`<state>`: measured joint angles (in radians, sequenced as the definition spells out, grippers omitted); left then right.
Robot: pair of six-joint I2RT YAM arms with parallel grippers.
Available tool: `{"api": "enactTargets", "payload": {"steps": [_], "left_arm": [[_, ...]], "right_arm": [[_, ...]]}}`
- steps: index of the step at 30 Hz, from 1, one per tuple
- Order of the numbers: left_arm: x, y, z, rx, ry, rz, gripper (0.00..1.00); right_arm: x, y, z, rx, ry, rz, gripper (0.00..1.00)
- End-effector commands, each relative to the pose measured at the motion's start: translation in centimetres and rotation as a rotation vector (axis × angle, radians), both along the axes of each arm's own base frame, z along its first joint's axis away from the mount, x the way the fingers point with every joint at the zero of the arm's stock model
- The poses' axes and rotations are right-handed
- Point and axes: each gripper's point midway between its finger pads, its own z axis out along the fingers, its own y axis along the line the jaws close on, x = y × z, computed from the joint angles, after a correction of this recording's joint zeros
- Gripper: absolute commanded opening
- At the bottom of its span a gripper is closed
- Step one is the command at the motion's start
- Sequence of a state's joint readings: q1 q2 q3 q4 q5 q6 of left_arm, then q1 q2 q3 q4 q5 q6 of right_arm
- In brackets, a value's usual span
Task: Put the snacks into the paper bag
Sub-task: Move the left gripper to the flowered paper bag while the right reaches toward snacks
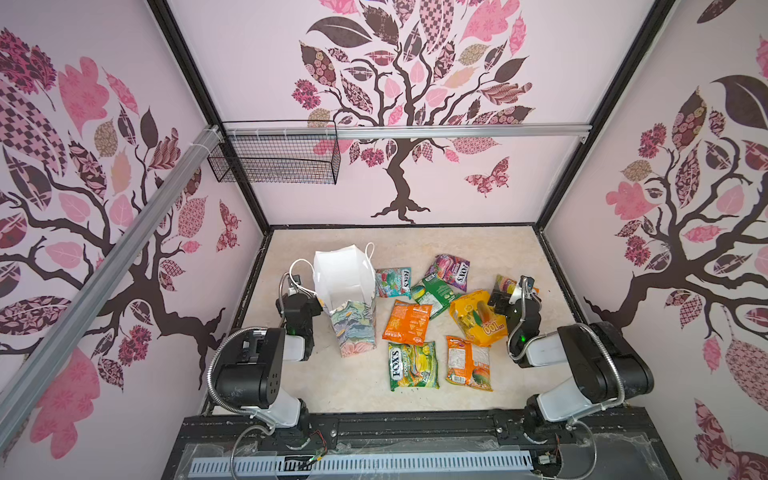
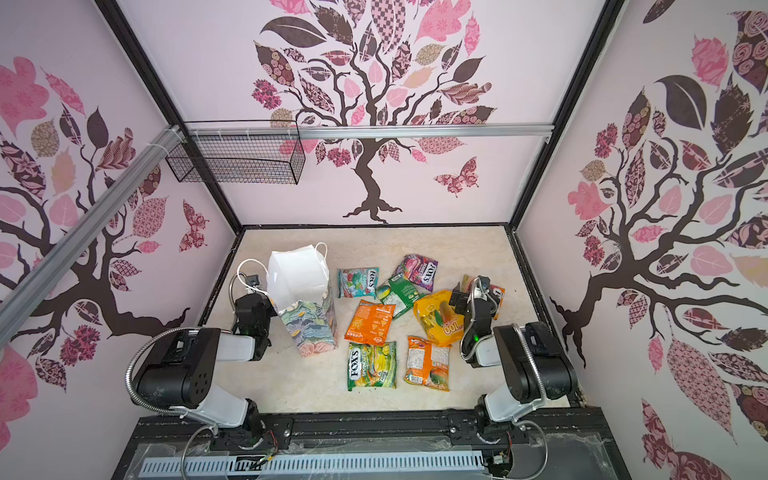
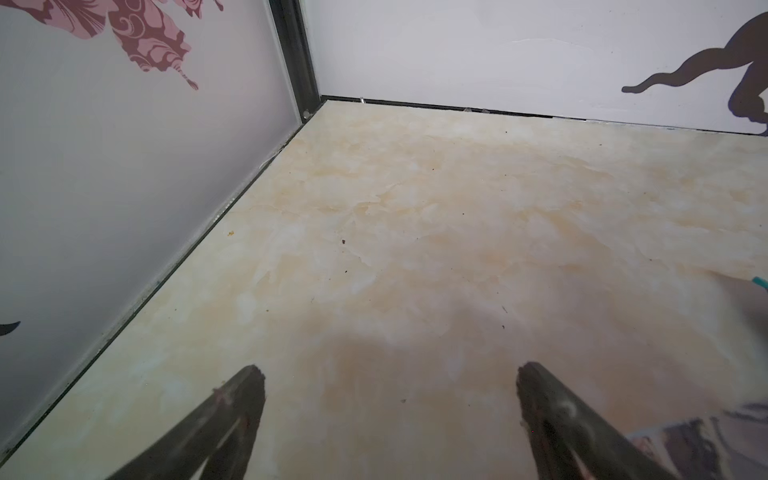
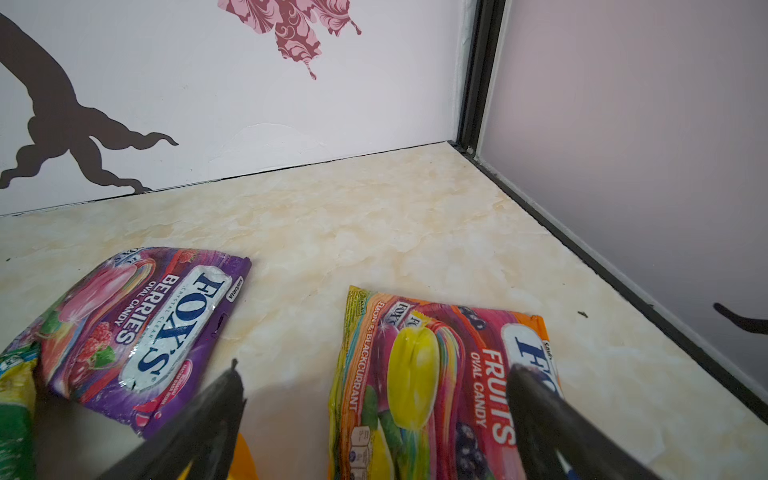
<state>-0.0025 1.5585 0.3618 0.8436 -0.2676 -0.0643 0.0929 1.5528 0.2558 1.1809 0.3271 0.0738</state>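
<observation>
The cream marbled tabletop (image 3: 415, 208) lies open toward twelve o'clock. The left gripper (image 3: 390, 368) hangs spread beside the tall floral paper bag (image 1: 357, 328); the right gripper (image 4: 374, 368), spread, over a rainbow plastic candy pouch (image 4: 415, 374) at three.

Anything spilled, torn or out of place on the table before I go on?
Nothing looks spilled or torn. The paper bag stands upright, mouth open. Only untidiness: the green pouch overlaps the purple pouch and orange pouch.
</observation>
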Motion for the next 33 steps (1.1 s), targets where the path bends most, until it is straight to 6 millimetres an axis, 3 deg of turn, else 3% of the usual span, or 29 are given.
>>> {"api": "enactTargets", "payload": {"steps": [1,19,21,33], "left_arm": [[0.6,0.0,1.5,-0.008,-0.057,0.0,0.98],[0.7,0.0,1.5,-0.008,-0.055,0.0,0.98],[0.7,0.0,1.4,-0.008,-0.055,0.001,0.98],[0.6,0.0,1.4,-0.008,-0.055,0.0,0.98]], "right_arm": [[0.6,0.0,0.4,-0.008,-0.009,0.0,1.0],[0.7,0.1,0.3,-0.006,-0.004,0.013,1.0],[1.0,1.6,0.2,-0.026,0.007,0.108,1.0],[1.0,1.7,0.1,-0.017,0.013,0.114,0.99]]}}
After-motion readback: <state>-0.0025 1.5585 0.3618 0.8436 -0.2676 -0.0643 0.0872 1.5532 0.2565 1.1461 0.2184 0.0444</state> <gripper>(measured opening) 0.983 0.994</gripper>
